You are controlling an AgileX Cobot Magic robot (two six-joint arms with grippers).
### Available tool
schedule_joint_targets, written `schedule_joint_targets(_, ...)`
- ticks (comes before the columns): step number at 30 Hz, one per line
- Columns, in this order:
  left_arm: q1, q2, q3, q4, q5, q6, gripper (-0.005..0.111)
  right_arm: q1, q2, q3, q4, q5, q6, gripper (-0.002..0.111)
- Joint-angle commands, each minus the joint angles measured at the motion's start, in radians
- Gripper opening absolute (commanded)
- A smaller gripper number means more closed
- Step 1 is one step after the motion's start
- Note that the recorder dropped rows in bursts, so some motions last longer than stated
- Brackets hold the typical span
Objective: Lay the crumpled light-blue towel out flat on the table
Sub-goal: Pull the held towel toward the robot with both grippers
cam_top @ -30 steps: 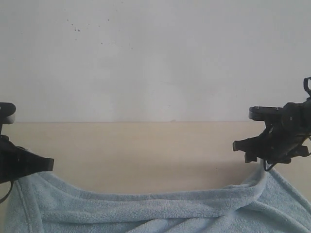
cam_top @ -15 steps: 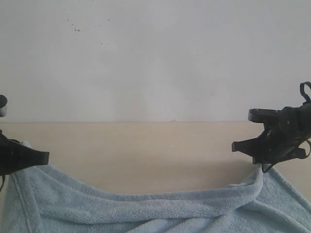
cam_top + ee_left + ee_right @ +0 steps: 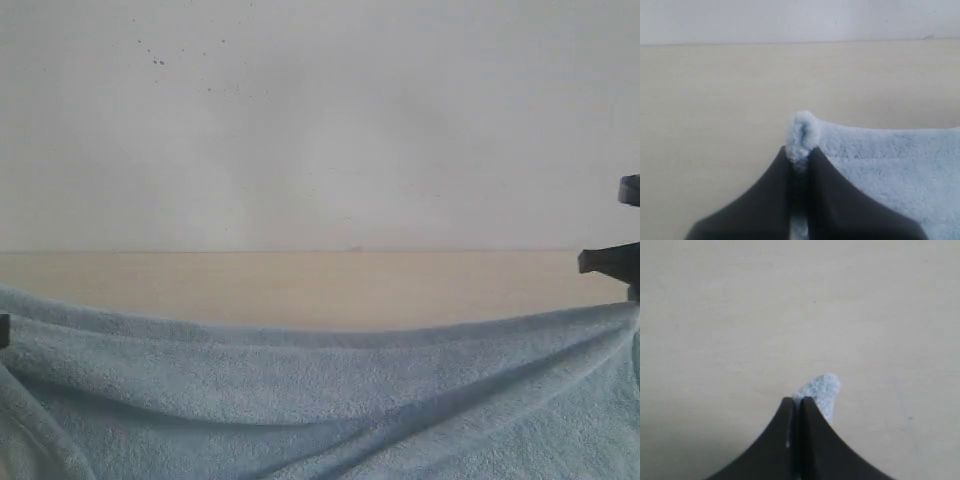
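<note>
Table [image 3: 300,285] is meeting white wall [image 3: 320,120]; left gripper [image 3: 799,157] and right gripper [image 3: 796,405], clamping towel [image 3: 320,390] corners, are stretching it wider than before.

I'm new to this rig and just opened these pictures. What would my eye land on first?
The light-blue towel fills the near part of the exterior view, its far edge strung in a shallow sag from side to side above the beige table. The left fingers and the right fingers, dark and pressed together, each pinch a tuft of its edge at opposite sides of the scene.
</note>
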Motion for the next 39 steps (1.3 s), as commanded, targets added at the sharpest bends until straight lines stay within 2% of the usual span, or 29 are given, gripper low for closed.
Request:
schedule_joint_targets(1,-0.002,-0.096,0.011,-0.008,0.051,0.015,0.006,-0.053,-0.132,0.053,-0.014,-0.004,-0.034,0.000)
schedule_joint_targets(13,-0.002,-0.271,0.011,-0.014,0.036,0.041,0.006,-0.060,-0.494,0.088,-0.014,0.098,-0.071,0.000)
schedule_joint_targets(16,-0.002,-0.311,0.011,-0.072,0.009,0.081,0.006,-0.060,-0.588,0.088,-0.014,0.156,-0.071,0.000)
schedule_joint_targets(18,-0.002,-0.333,0.011,-0.187,-0.006,0.185,0.006,-0.060,-0.643,0.089,-0.014,0.192,-0.071,0.000)
schedule_joint_targets(23,-0.002,-0.388,0.011,-0.545,0.034,0.585,0.006,-0.060,-0.793,0.128,-0.014,0.221,-0.071,0.000)
schedule_joint_targets(26,-0.002,-0.438,0.011,-0.684,0.061,0.727,0.006,-0.060,-0.889,0.207,-0.014,0.219,-0.071,0.000)
schedule_joint_targets(34,-0.039,-0.599,0.011,-0.722,0.216,0.837,0.006,-0.060,-1.094,0.426,-0.034,0.153,-0.051,0.000)
schedule_joint_targets(39,-0.051,-0.724,0.011,-0.722,0.296,0.870,0.006,-0.058,-1.165,0.434,-0.040,0.173,-0.045,0.000)
